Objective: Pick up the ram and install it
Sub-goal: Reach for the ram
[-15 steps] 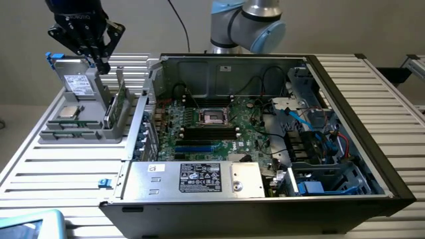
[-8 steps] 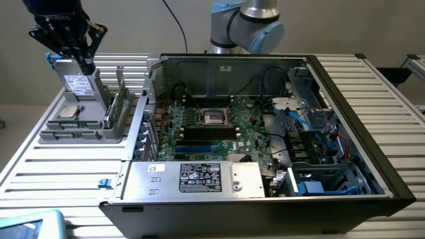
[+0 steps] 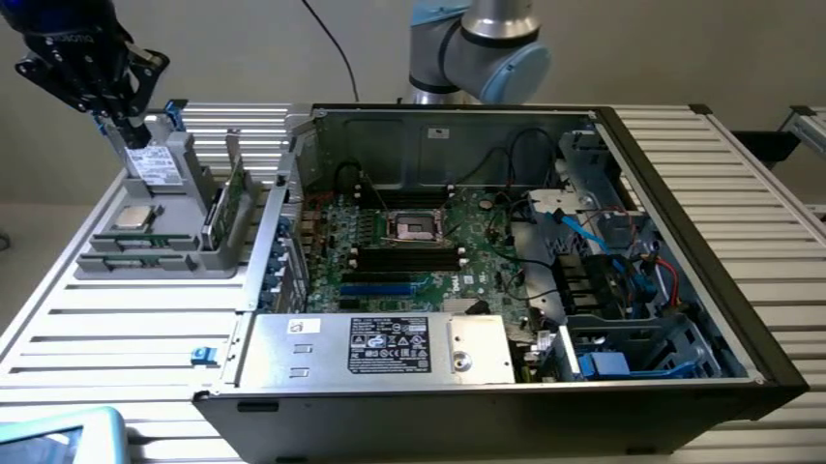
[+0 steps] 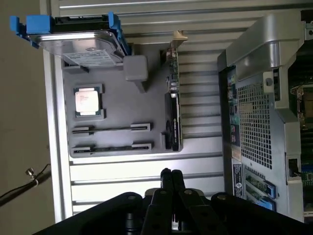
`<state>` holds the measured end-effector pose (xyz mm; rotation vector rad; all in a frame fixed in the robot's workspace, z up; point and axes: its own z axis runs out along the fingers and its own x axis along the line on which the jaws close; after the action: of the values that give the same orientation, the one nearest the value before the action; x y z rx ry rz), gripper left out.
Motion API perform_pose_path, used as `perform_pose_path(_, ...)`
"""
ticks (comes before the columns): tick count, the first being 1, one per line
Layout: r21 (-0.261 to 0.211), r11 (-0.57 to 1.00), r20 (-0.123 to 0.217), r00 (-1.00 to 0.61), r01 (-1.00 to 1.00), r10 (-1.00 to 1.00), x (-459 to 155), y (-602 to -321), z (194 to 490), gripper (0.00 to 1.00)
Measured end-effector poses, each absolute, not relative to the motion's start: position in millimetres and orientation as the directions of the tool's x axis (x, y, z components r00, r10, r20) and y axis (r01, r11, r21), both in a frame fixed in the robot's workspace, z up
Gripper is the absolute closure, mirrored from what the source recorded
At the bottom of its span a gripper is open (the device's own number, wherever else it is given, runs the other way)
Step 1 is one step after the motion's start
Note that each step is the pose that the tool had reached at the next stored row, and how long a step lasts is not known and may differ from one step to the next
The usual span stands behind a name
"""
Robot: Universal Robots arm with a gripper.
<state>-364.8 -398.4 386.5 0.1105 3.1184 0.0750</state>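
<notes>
Grey tray (image 4: 117, 98) held the ram (image 4: 110, 129) edge-up in its slot, beside the processor (image 4: 88, 100). Your gripper (image 4: 171, 177) hung near that tray, fingers (image 4: 166, 181) pressed together on nothing, apart from the case (image 4: 254, 98).

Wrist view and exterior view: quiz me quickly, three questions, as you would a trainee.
1. True or false: the gripper holds the ram.
2. Which lies nearest the hard drive? A processor, B screwdriver, C battery.
3. Fill in: the gripper hangs over the ____, not the case.
Key: 1 false, its fingers are shut on nothing; 2 A; 3 tray.
</notes>
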Motion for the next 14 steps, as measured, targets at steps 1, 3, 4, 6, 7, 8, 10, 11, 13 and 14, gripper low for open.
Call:
perform_pose_path(1, 0.049, 0.996, -0.019, -0.997, 0.07, 0.071, -369.3, -398.3, 385.8, 0.89)
perform_pose_path(3, 0.049, 0.996, -0.019, -0.997, 0.07, 0.071, -378.3, -397.9, 384.2, 0.89)
perform_pose_path(4, 0.049, 0.996, -0.019, -0.997, 0.07, 0.071, -382.6, -397.7, 383.3, 0.89)
perform_pose_path(6, 0.049, 0.996, -0.019, -0.997, 0.07, 0.071, -392.0, -397.1, 381.5, 0.89)
perform_pose_path(7, 0.049, 0.996, -0.019, -0.997, 0.07, 0.071, -396.5, -396.7, 380.6, 0.89)
perform_pose_path(8, 0.049, 0.996, -0.019, -0.997, 0.07, 0.071, -401.0, -396.0, 379.6, 0.89)
perform_pose_path(10, 0.049, 0.996, -0.019, -0.997, 0.07, 0.071, -410.0, -393.3, 377.7, 0.89)
perform_pose_path(11, 0.049, 0.996, -0.019, -0.997, 0.07, 0.071, -414.8, -391.4, 376.6, 0.89)
perform_pose_path(13, 0.049, 0.996, -0.018, -0.997, 0.07, 0.071, -423.8, -387.2, 374.7, 0.89)
perform_pose_path(14, 0.049, 0.996, -0.019, -0.997, 0.07, 0.071, -428.2, -385.1, 373.7, 0.89)
